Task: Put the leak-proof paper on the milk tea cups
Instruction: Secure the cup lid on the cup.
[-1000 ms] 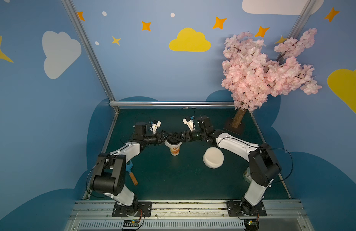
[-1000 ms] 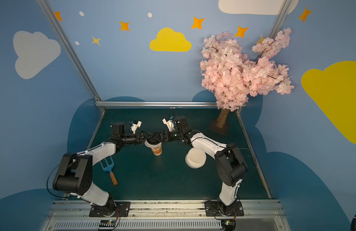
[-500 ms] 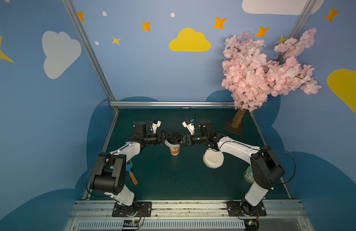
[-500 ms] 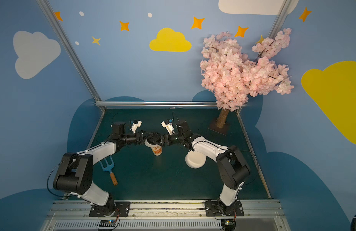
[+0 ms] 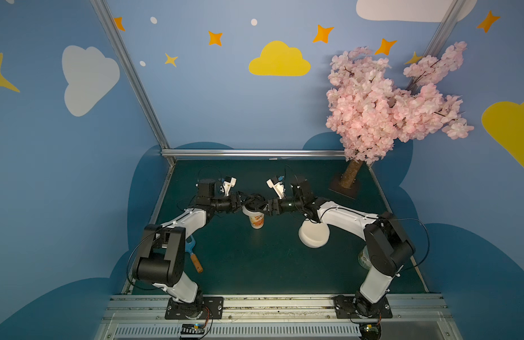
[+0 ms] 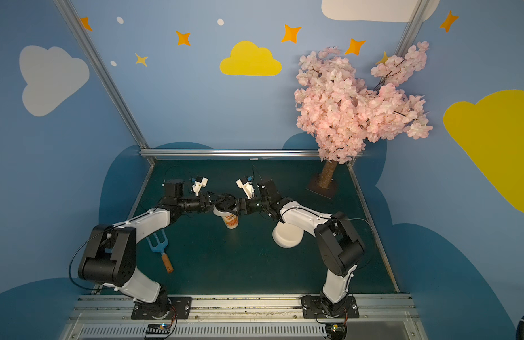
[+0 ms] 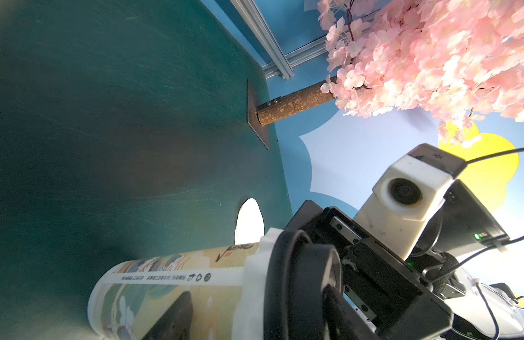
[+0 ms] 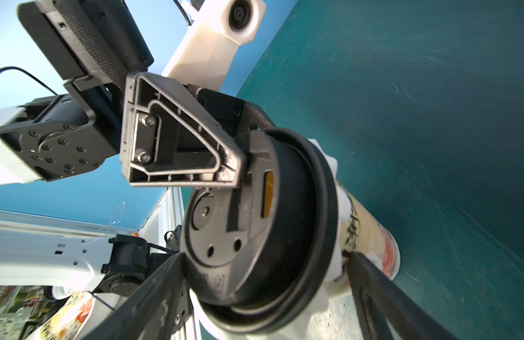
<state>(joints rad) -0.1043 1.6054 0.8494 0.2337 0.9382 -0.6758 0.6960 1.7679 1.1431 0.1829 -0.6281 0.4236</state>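
Milk tea cup (image 5: 257, 221) stands upright on the bench (image 5: 255, 265), between my two arms. Leak-proof paper (image 7: 253, 294) lies across the cup's mouth, its white edge crumpled down around the rim like a skirt. Black lid (image 8: 299, 229) sits over the paper. I judge the lid is what pins the floppy sheet, which could otherwise lift or slide.

Left claw (image 5: 250, 203) reaches the cup from my left side, jaws apart, one above the other. The upper finger (image 8: 190, 141) rests its tip on the lid's top; the lower one runs beside the cup wall under the skirt. No pinch that I can see. It reads as a hold-down so the lid cannot tip.

Right claw (image 5: 259, 205) is at the cup's opposite side, jaws spread wide and gripping nothing. Its fingers (image 8: 154, 294) bracket the lid, one above its top and one below its rim by the paper's edge — whether that one touches the paper I cannot tell. The wide stance probably leaves room to press the rim without snagging the skirt.

Paper looks placed — lid seating all round unconfirmed.
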